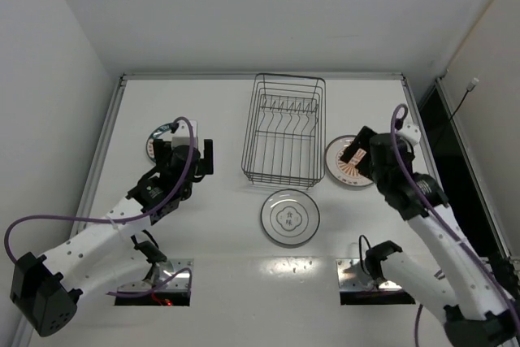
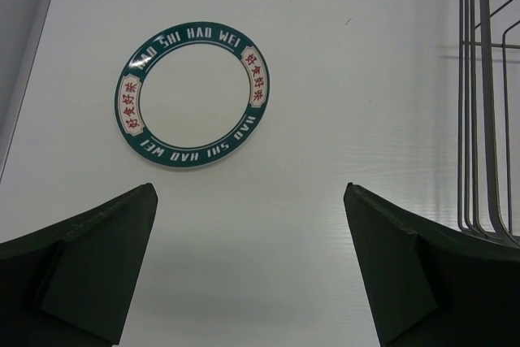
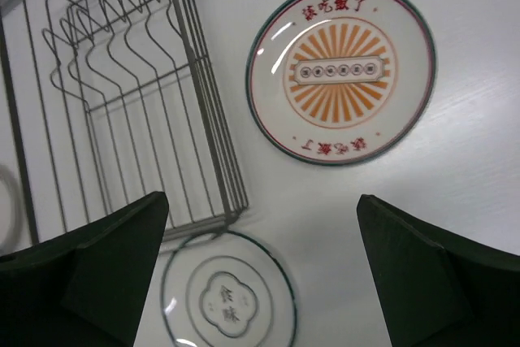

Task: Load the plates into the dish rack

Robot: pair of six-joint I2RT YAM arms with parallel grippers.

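Observation:
The dark wire dish rack (image 1: 283,129) stands at the table's back middle with no plates in it. The white plate with the grey ring (image 1: 289,217) lies flat just in front of it. The orange-patterned plate (image 1: 341,164) lies right of the rack, partly under my right gripper (image 1: 357,152), which is open and empty. The green-rimmed plate (image 1: 158,140) lies left of the rack, just beyond my open, empty left gripper (image 1: 188,152). The left wrist view shows the green-rimmed plate (image 2: 192,95) ahead of the gripper (image 2: 250,193). The right wrist view shows the orange plate (image 3: 340,71), white plate (image 3: 223,298) and rack (image 3: 203,119) below the gripper (image 3: 262,198).
A raised metal rim (image 1: 106,144) borders the white table on the left, back and right, with walls behind it. The rack's side wires (image 2: 485,79) stand close on the right of my left gripper. Two metal base plates (image 1: 153,282) sit at the near edge.

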